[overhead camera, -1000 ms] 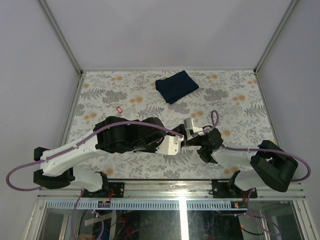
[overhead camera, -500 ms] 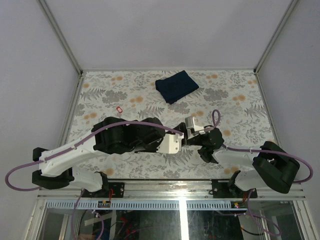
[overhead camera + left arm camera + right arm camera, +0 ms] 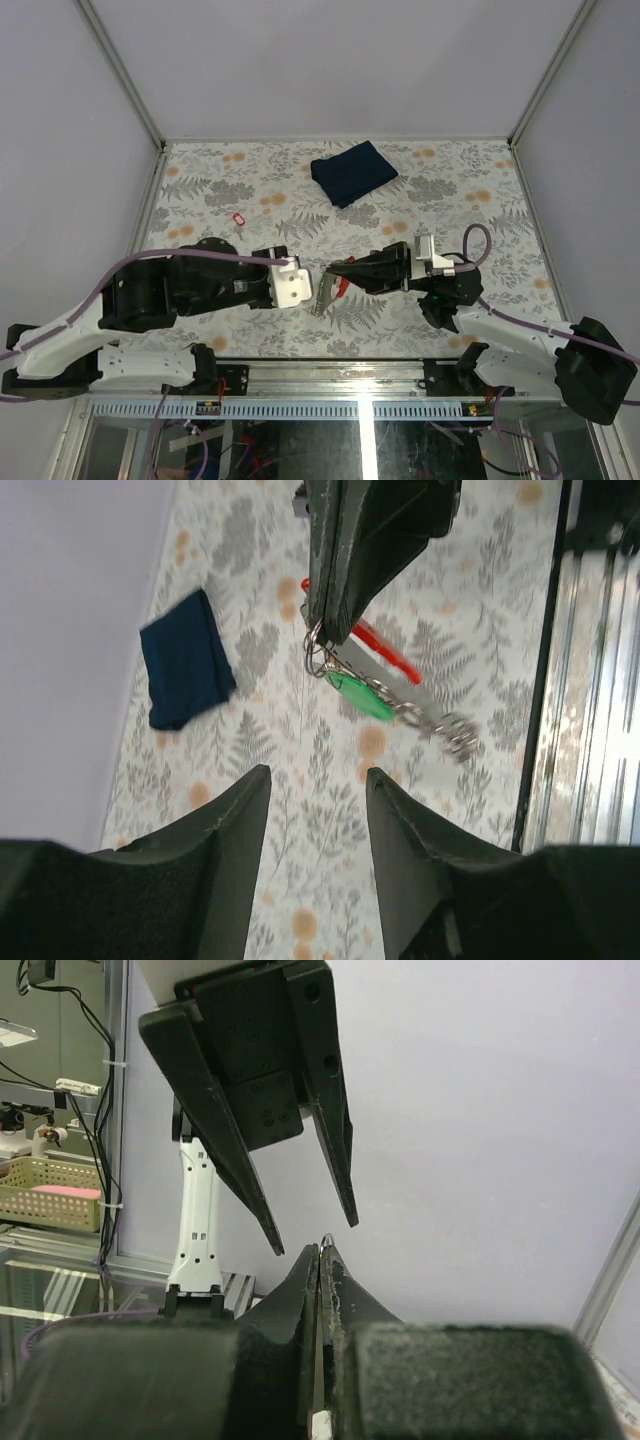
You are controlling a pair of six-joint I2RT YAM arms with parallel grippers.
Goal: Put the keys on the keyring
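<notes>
Right end effector is clenched, and its two fingers pinch the thin silvery keyring at the very tip. The keyring hangs in the air above the table with the floral pattern, near its front edge. Below the pinch hang a bright red plastic tag, a small green-headed key and a short silvery chain.

The left end effector faces it at close distance. It is released, with the fingers apart and nothing between them.

In my judgement the green-headed key is already on the keyring, but the pictures are too small to be sure that it is truly threaded. I cannot find the key with the yellow-orange head in any view. A tiny red object lies on the table well apart to the left, and I cannot tell what it is. A folded dark blue cloth lies at the far side.

The step in hand seems to be a handover, with one key done. The next move calls for taking hold of the keyring with the free left end effector, while the right one holds the keyring steady. The keyring is very small, so the fingers must close exactly on it.
</notes>
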